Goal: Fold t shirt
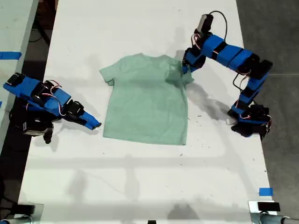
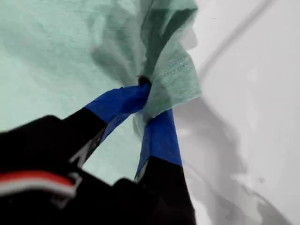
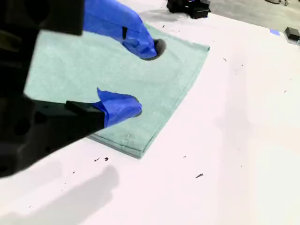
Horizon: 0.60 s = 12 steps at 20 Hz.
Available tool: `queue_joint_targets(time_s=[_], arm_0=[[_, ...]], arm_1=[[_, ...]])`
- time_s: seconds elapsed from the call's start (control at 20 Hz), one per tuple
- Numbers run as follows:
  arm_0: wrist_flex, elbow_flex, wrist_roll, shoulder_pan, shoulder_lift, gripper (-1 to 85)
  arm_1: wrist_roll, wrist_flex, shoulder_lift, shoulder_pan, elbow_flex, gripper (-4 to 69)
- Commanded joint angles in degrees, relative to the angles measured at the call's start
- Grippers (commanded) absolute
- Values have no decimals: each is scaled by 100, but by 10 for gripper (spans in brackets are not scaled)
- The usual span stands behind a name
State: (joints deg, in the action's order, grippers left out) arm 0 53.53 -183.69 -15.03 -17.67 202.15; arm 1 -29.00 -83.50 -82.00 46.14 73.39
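At the exterior view's left, my second gripper [image 1: 93, 124] lies low over the white table [image 1: 140, 177], just beside the hem corner of the t shirt [image 1: 147, 100] and apart from the cloth. In the second wrist view its two blue-taped fingers [image 3: 119, 107] stand spread with a clear gap between them, nothing held, and that corner of the shirt [image 3: 159, 79] lies flat below them.

One t shirt lies in the middle of the table, pale mint green, neck toward the far edge in the exterior view and hem toward the near edge. Its sleeve at the exterior view's left lies spread flat.

At the exterior view's right, my first gripper [image 1: 187, 66] is at the other sleeve. In the first wrist view its two taped fingers [image 2: 161, 136] are pinched on the sleeve fabric [image 2: 173, 75], which bunches and rises into folds above the jaws.

Two arms are on the table, one at each side. One scrap of blue tape [image 1: 265, 192] sits near the table's near corner at the exterior view's right.
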Motion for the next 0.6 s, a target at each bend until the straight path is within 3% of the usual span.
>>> queue_joint_targets(time_s=[0.0,0.45,0.55], arm_0=[[35,-62,-79,-44,44,164],[132,-62,-176,-167,44,169],[149,-62,-176,-167,44,173]], arm_1=[[-132,-185,-35,-281,-1011,15],[-1318,1301,1846,-1459,-2030,34],[-1345,1397,2241,-1670,-2338,202]])
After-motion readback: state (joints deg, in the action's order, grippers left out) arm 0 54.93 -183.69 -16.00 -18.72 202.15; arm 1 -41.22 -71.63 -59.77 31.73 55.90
